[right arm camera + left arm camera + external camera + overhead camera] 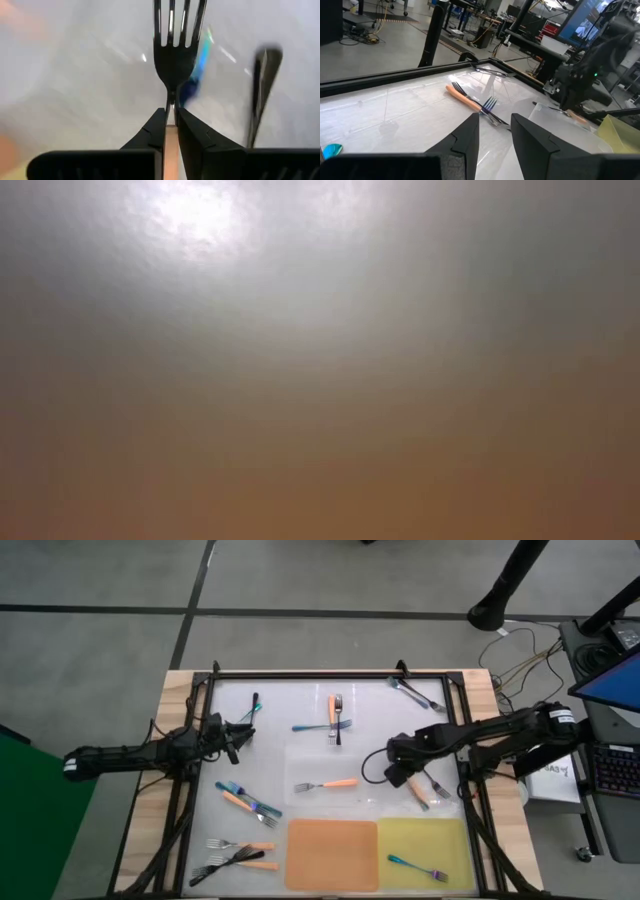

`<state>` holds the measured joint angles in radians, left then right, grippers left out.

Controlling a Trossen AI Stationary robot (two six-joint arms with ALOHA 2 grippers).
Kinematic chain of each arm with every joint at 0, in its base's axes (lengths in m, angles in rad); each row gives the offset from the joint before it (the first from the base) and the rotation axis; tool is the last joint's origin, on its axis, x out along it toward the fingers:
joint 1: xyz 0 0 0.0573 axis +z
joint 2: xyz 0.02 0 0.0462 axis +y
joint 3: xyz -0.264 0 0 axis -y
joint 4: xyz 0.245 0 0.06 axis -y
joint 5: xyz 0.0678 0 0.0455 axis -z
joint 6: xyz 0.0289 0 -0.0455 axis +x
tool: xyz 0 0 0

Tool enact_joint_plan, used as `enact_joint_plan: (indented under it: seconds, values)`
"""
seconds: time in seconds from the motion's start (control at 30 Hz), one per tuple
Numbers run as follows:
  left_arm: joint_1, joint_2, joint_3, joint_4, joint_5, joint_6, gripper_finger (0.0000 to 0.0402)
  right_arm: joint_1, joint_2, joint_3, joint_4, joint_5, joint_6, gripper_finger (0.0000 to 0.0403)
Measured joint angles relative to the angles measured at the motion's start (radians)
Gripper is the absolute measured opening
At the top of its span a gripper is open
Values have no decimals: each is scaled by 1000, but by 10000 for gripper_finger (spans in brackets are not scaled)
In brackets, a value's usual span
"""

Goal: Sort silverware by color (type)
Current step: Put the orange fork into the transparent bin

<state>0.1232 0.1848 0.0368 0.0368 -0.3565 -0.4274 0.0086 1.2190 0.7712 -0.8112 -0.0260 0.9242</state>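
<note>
Pinching silver fork with orange handle (175, 55) at neck, right gripper (171, 125) pressed together; lift straight, clear neighbouring dark fork (262, 90), then carry to clear tray. Left gripper (493, 131) spread, idle.

Apart from a few printed letters on the white box near the keyboard, you won't find any legible text, label, brand or number in these views. The monitor (585, 22) beyond the left gripper shows a bright display, but its content is too blurred to read.

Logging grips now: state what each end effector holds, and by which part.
Right end effector pinches a silver fork with an orange handle at the neck, where metal meets handle. Left end effector holds nothing.
</note>
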Motion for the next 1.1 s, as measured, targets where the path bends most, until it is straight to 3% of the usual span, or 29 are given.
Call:
enact_joint_plan:
  seconds: [0.2, 0.37, 0.6, 0.87, 1.1]
  values:
    - [0, 0, 0, 0, 0, 0, 96, 0, 0, 159, 41, 120, -53, 22]
    - [0, 0, 0, 0, 0, 0, 96, 0, 7, 277, 190, 195, -135, 22]
    - [0, 2, 0, 0, 0, 0, 96, 0, 116, 408, 372, 203, -274, 22]
    - [0, 5, 0, 0, 0, 0, 96, 0, 333, 526, 334, 167, -394, 22]
    - [0, 5, 0, 0, 0, 0, 96, 0, 426, 579, 281, 129, -418, 22]
